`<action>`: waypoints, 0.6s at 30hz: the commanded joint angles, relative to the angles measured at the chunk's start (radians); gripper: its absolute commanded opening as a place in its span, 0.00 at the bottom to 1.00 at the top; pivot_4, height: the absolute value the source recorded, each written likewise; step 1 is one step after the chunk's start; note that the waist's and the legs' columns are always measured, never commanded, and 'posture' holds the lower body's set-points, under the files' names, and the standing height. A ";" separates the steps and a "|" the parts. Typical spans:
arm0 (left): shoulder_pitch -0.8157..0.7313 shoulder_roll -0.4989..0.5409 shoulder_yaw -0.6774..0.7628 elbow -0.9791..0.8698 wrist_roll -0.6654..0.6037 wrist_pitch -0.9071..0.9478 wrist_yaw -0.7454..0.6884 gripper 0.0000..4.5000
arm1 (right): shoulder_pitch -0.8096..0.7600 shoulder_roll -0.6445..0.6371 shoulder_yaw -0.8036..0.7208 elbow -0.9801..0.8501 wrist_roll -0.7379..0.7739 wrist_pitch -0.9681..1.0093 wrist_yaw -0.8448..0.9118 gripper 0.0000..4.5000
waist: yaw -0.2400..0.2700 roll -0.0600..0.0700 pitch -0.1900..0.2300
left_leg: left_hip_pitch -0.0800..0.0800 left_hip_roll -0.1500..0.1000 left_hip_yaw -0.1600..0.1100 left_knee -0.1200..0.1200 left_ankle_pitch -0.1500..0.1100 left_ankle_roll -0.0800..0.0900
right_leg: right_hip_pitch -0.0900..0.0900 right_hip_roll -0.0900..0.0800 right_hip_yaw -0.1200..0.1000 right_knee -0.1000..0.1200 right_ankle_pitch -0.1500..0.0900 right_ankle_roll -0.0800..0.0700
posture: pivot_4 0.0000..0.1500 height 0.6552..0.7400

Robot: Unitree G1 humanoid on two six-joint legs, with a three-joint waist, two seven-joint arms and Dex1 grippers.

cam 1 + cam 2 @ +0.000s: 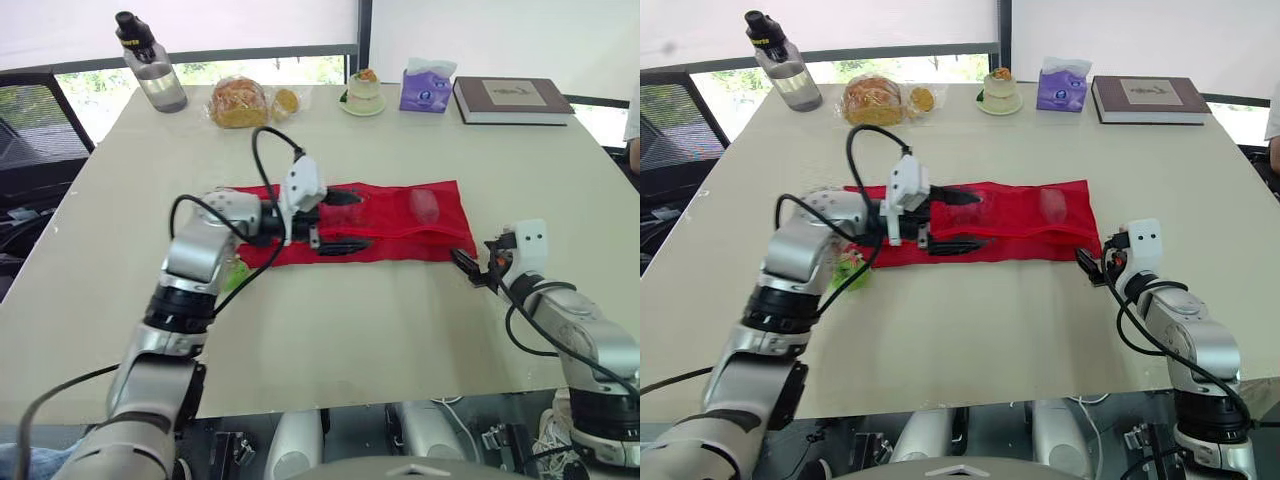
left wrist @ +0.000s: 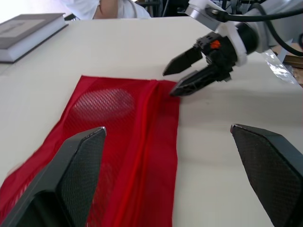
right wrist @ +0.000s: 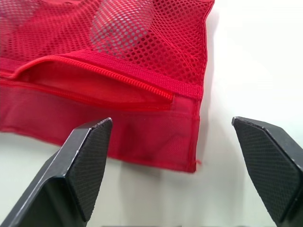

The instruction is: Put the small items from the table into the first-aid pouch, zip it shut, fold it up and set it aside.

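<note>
Left eye view shows the red mesh pouch (image 1: 400, 225) lying flat in the middle of the bench (image 1: 330, 330). The left pincer (image 1: 362, 220) hangs over the pouch's left part, its fingers spread wide and holding nothing. The right pincer (image 1: 465, 266) is right at the pouch's near right corner, also spread and empty. A pale item (image 1: 424, 205) sits inside the mesh. The zipper (image 3: 118, 75) gapes open. A green thing (image 1: 237, 272) lies by the left arm.

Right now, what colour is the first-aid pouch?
Red mesh pouch, clearest in the right wrist view.
</note>
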 commanded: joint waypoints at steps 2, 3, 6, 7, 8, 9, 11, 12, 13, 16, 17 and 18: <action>0.063 0.101 0.074 -0.131 -0.107 0.064 -0.067 1.00 | -0.018 0.017 -0.001 0.037 0.017 -0.036 0.031 0.98 | -0.002 0.000 0.000 | 0.000 0.000 0.000 -0.001 0.000 0.000 | 0.000 0.000 0.000 0.000 0.000 0.000 | 1.00 1.00; 0.082 0.121 0.081 -0.157 -0.129 0.082 -0.073 1.00 | -0.020 0.022 -0.001 0.046 0.021 -0.036 0.037 0.98 | -0.001 0.000 0.000 | 0.000 0.001 0.000 -0.001 0.000 0.000 | 0.000 0.000 0.000 0.000 0.000 0.000 | 1.00 1.00; 0.150 0.160 0.162 -0.232 -0.203 0.117 -0.054 1.00 | -0.032 0.036 0.009 0.054 0.042 -0.018 0.060 0.98 | -0.001 0.000 0.000 | 0.001 0.001 0.001 -0.001 0.000 0.000 | 0.000 0.000 0.000 0.000 0.000 0.000 | 1.00 1.00; 0.165 0.169 0.182 -0.247 -0.217 0.120 -0.045 1.00 | -0.035 0.040 0.012 0.052 0.043 -0.017 0.061 0.93 | -0.001 0.000 0.000 | 0.001 0.001 0.001 -0.001 0.000 0.000 | 0.000 0.000 0.000 0.000 0.000 0.000 | 1.00 1.00; 0.176 0.177 0.196 -0.258 -0.226 0.122 -0.037 1.00 | -0.037 0.044 0.012 0.052 0.043 -0.018 0.059 0.87 | -0.001 0.000 0.000 | 0.001 0.001 0.001 -0.001 0.000 0.000 | 0.000 0.000 0.000 0.000 0.000 0.000 | 1.00 1.00; 0.186 0.184 0.209 -0.268 -0.234 0.126 -0.028 1.00 | -0.038 0.046 0.012 0.052 0.043 -0.019 0.057 0.85 | 0.000 0.000 0.000 | 0.001 0.001 0.001 -0.001 0.000 0.000 | 0.000 0.000 0.000 0.000 0.000 0.000 | 1.00 1.00; 0.197 0.195 0.222 -0.284 -0.246 0.133 -0.011 1.00 | -0.039 0.044 0.012 0.051 0.042 -0.019 0.056 0.65 | -0.001 0.000 0.000 | 0.001 0.001 0.000 -0.001 0.000 0.000 | 0.000 0.000 0.000 0.000 0.000 0.000 | 1.00 1.00; 0.201 0.198 0.227 -0.291 -0.252 0.138 0.000 1.00 | -0.039 0.045 0.014 0.049 0.038 -0.019 0.052 0.55 | -0.001 0.000 0.000 | 0.001 0.001 0.001 -0.001 0.000 0.000 | 0.000 0.000 0.000 0.000 0.000 0.000 | 1.00 1.00; 0.204 0.201 0.231 -0.297 -0.258 0.144 0.012 1.00 | -0.038 0.044 0.016 0.047 0.034 -0.019 0.048 0.45 | -0.001 0.000 0.000 | 0.001 0.001 0.001 -0.001 0.000 0.000 | 0.000 0.000 0.000 0.000 0.000 0.000 | 1.00 1.00; 0.207 0.205 0.240 -0.315 -0.271 0.160 0.036 1.00 | -0.032 0.037 0.024 0.028 0.011 -0.016 0.025 0.15 | -0.001 0.000 0.000 | 0.001 0.001 0.001 -0.001 0.000 0.000 | 0.000 0.000 0.000 0.000 0.000 0.000 | 1.00 1.00; 0.209 0.206 0.240 -0.321 -0.275 0.163 0.045 1.00 | -0.025 0.023 0.032 0.017 -0.007 -0.016 0.017 0.05 | -0.001 0.000 0.000 | 0.001 0.001 0.001 -0.001 0.000 0.000 | 0.000 0.000 0.000 0.000 0.000 0.000 | 1.00 1.00; 0.210 0.208 0.239 -0.327 -0.277 0.166 0.053 1.00 | -0.017 0.001 0.041 0.007 -0.028 -0.019 0.017 0.02 | -0.001 0.000 0.000 | 0.001 0.001 0.001 -0.001 0.000 0.000 | 0.000 0.000 0.000 0.000 0.000 0.000 | 1.00 1.00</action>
